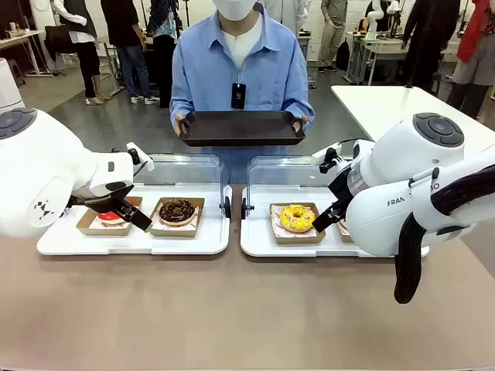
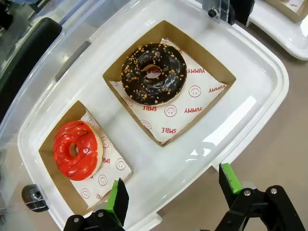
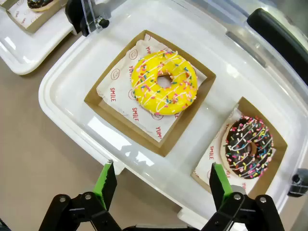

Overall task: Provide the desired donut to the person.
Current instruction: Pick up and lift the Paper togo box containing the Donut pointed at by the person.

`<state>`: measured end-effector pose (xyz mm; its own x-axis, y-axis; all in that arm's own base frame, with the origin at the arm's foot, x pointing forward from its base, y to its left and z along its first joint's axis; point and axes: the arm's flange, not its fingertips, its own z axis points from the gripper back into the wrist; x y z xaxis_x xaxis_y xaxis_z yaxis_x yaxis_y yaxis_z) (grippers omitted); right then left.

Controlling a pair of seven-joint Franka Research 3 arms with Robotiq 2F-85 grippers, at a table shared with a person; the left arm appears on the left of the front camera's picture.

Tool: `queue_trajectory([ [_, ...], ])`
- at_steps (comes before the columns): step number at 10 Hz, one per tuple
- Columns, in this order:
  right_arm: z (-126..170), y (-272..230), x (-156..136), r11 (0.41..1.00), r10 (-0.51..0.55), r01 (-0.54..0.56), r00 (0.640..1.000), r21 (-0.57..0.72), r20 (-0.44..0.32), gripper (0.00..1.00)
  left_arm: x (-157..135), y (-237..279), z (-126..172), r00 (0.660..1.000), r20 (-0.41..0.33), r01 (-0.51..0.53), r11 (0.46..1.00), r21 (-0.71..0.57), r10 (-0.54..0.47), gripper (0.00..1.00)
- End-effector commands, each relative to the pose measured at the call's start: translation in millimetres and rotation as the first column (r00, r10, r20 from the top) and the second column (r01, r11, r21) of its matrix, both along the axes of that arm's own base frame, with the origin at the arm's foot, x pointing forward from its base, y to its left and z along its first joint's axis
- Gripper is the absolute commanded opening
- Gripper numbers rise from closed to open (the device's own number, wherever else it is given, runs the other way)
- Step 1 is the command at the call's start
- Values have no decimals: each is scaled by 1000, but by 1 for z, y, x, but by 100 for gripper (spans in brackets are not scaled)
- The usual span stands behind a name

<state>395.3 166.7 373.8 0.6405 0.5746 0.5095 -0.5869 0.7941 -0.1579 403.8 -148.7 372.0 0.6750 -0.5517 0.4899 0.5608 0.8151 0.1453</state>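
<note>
The person stands at the far side holding an empty black tray out over the table. A red-glazed donut and a chocolate nut donut sit in cardboard boats on the left white tray. My left gripper hovers open above that tray's near edge. A yellow sprinkled donut and a chocolate sprinkled donut rest on the right white tray, with my right gripper open above its near rim. Nothing shows which donut is the desired one.
Both white trays have clear lids raised at their far side. Bare brown tabletop stretches in front of the trays. A white table stands at the back right, and bystanders move about farther off.
</note>
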Motion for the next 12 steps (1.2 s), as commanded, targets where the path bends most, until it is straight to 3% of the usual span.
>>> queue_trajectory([
  [1, 0, 0, 0, 1000, 0, 0, 1000, 0, 0, 100, 0, 0, 0, 1000, 0, 0, 1000, 0, 0, 100],
  [12, 0, 0, 0, 1000, 0, 0, 1000, 0, 0, 100, 0, 0, 0, 1000, 0, 0, 1000, 0, 0, 100],
])
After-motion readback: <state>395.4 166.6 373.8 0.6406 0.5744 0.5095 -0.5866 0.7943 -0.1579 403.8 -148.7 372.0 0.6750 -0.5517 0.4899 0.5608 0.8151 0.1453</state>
